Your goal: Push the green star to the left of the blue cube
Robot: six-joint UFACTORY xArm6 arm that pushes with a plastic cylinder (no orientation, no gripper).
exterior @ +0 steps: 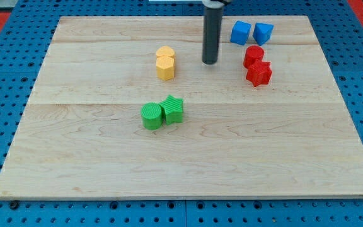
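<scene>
Two green blocks touch mid-table; my tip, bearing no claw, stands near the top edge beside the blue cube; circle below the green star, then push it up.

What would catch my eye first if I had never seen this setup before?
Probably the straight dark rod hanging over the pale wooden board, my tip resting near the view's top. Two blue blocks and two red blocks lie at its right, two yellow blocks at its left, two green blocks below.

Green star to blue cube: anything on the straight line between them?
In the camera view, my tip sits roughly on the line from the green star to the blue cube. No block lies between; the rest is bare wooden board.
</scene>
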